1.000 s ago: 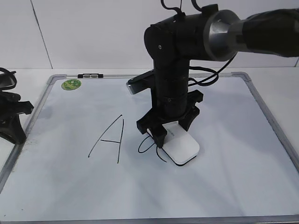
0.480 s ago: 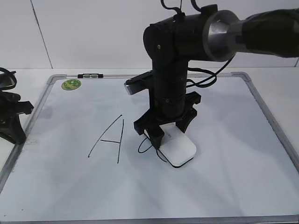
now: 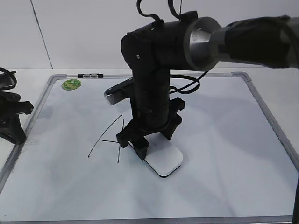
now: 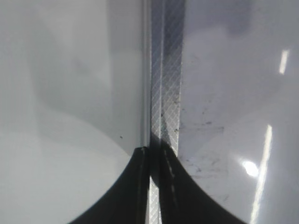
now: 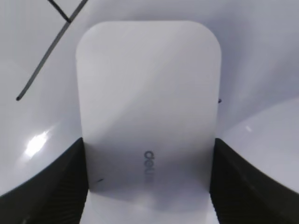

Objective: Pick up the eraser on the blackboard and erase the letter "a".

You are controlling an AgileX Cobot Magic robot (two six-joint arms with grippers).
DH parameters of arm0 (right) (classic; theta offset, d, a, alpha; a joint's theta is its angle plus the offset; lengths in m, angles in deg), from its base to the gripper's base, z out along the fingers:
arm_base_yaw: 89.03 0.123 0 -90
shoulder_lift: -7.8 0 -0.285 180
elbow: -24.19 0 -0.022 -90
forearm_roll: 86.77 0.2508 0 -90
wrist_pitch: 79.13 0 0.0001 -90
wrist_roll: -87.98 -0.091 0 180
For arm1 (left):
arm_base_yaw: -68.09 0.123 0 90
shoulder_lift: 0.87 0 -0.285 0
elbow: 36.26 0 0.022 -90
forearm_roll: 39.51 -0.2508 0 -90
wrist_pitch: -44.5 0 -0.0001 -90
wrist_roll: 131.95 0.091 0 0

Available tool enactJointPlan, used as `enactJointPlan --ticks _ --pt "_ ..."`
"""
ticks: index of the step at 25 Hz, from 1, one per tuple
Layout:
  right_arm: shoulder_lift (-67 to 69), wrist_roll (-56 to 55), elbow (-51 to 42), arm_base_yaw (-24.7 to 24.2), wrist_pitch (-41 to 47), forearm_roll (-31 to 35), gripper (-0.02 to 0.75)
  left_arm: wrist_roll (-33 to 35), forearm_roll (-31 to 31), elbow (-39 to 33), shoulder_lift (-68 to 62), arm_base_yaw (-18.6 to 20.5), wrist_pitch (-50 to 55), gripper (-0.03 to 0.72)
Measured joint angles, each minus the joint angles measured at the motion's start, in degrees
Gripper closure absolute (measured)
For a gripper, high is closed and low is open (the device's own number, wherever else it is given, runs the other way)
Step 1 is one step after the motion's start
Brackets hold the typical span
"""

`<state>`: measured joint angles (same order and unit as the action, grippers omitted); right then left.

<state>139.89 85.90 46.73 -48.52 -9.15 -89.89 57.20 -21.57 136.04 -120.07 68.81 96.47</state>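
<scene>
1. Right pincer (image 3: 152,140) is clamped on the eraser (image 3: 163,161), fingers at both long sides in the right wrist view; the eraser lies flat on the blackboard (image 3: 224,140), just at 4 o'clock of the capital A (image 3: 112,137).
2. Left pincer (image 4: 154,186): fingers pressed together, grasping nothing, parked over the board's frame edge at 9 o'clock.
3. Risk: the eraser is very close to the capital A; by my reading, a wipe drifting toward 9 o'clock would smear its strokes, which the task does not ask for.
4. Risk: uneven pressure could tilt the felt and leave ink streaks.
5. Hidden: the letter "a" cannot be seen; the arm and eraser cover where it would be, so I cannot tell how much remains.
6. The A's right leg is partly blocked by the pincer. The felt underside is out of sight.
</scene>
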Motion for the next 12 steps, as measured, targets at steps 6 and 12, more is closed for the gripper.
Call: enactJointPlan --ticks 6,12 --pt "0.0 -1.0 0.0 0.5 0.0 -1.2 0.2 0.0 0.0 0.0 0.0 0.0 0.0 0.67" --pt "0.0 -3.6 0.0 1.0 0.0 -4.3 0.2 0.0 0.0 0.0 0.0 0.0 0.0 0.67"
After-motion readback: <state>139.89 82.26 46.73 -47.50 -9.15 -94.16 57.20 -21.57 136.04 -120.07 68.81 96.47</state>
